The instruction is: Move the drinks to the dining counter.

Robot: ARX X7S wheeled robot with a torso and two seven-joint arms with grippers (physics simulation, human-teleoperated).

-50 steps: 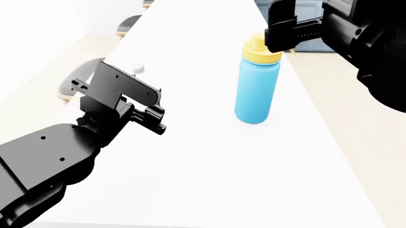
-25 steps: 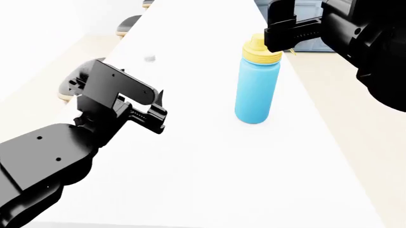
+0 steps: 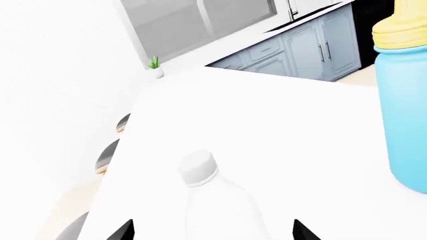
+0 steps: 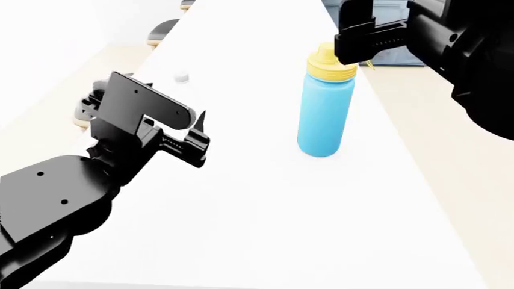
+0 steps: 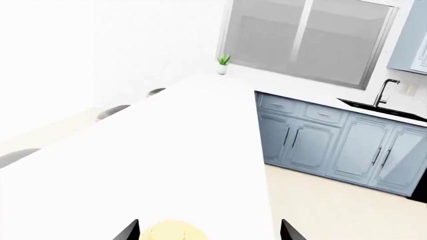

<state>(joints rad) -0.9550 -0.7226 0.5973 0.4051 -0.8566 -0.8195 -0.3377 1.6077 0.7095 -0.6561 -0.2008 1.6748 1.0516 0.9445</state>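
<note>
Both drinks already stand upright on the long white desk point(image 4: 265, 241), which reads as the dining counter: grey-cushioned stools point(image 4: 165, 27) line its left edge. The sky-blue flask point(image 4: 325, 111) with its yellow lid point(image 4: 331, 65) stands toward the right edge, roughly midway along the visible length. The clear plastic bottle point(image 3: 217, 200) stands nearer the left edge, well apart from the flask; in the head view only its small cap point(image 4: 182, 77) shows, just past the left claw point(image 4: 197, 137). In the left wrist view that claw's two tips flank the bottle's body with bare white showing on each side, so it looks spread open and holds nothing. The right claw point(image 4: 353, 45) hangs over the flask's lid; its wrist view shows both tips wide of the lid, open and empty too. Judged from this, the carrying is done and little seems left but to draw both arms clear without knocking either bottle.
</note>
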